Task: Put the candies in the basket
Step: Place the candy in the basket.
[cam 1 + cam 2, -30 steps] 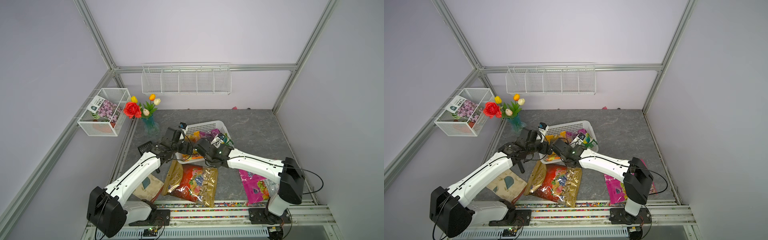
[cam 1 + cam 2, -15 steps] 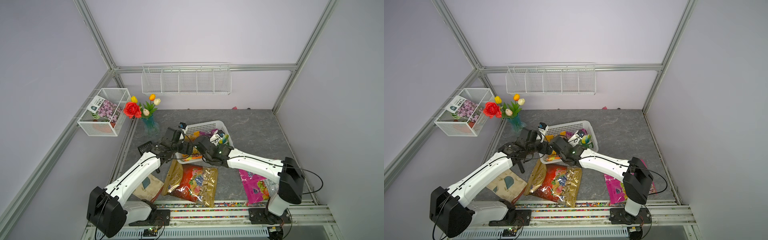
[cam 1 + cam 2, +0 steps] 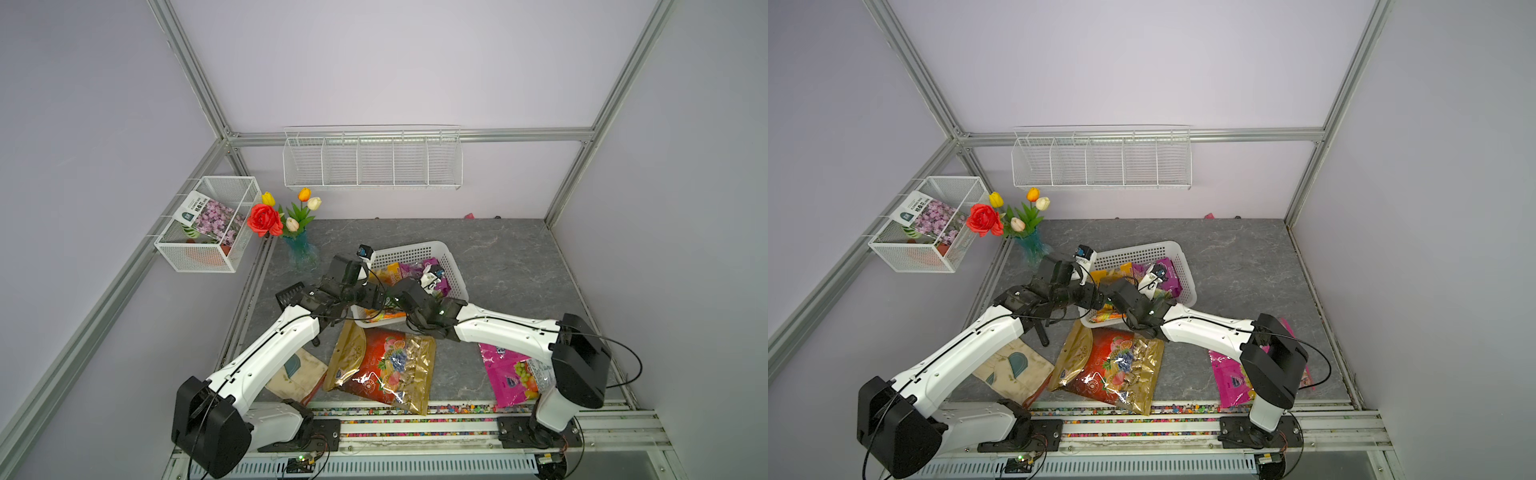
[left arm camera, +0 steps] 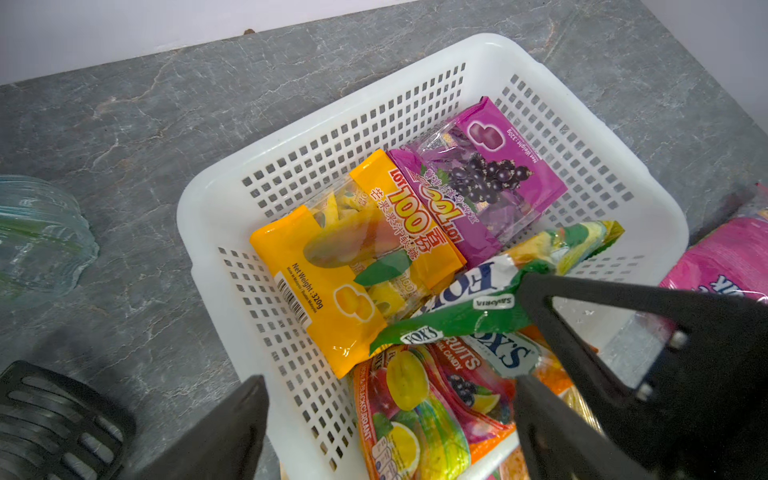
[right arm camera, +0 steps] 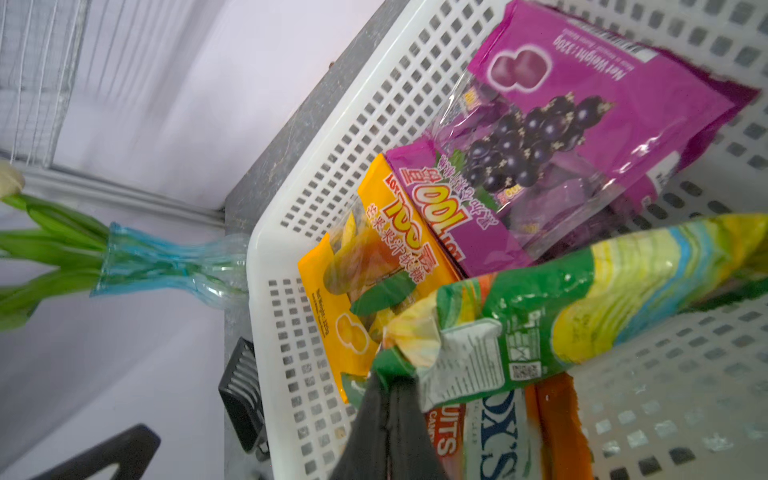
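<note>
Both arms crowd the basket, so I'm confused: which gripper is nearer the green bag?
Right. The right gripper pinches the green bag by its end, over the basket. The left gripper is open just short of it, astride the basket's wall.

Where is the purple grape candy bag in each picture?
A top view: purple grape bag in the basket, far right part.
A top view: same spot.
Left wrist: purple grape bag against the yellow bag.
Right wrist: also against the yellow bag.
Shared landmark: the white basket.
</note>
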Controlling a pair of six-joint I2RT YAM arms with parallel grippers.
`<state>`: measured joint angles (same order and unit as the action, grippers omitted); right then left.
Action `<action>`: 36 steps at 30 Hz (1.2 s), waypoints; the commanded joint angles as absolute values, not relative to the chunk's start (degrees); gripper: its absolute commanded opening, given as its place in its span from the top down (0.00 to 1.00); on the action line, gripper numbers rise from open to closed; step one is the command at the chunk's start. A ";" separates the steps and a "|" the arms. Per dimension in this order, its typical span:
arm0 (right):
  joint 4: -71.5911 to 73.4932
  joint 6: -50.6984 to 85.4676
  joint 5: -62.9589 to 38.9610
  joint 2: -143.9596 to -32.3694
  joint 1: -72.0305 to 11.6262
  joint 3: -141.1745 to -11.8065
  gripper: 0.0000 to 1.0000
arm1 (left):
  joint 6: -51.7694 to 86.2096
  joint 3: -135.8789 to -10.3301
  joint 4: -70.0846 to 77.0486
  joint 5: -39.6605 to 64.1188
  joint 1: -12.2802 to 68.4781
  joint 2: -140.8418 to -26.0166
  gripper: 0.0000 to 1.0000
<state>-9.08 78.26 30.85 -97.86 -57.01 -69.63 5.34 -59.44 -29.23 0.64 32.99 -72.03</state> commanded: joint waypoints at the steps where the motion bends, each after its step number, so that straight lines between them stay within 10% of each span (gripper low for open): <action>1: 0.48 66.23 19.64 -96.87 -56.97 -67.12 0.64 | 5.77 -59.34 -27.99 2.25 32.46 -73.72 0.06; 17: -30.42 -13.08 5.05 -79.73 -42.82 -69.30 0.54 | -2.02 -61.85 -25.93 20.40 31.29 -76.38 0.07; 25: -38.13 -19.46 -16.52 -83.06 -27.29 -69.52 0.57 | -10.84 -67.08 -29.64 18.29 31.29 -82.87 0.17; 36: -38.69 -22.29 -17.73 -95.35 -26.04 -75.53 0.56 | -12.83 -67.99 -28.04 16.99 31.29 -87.13 0.49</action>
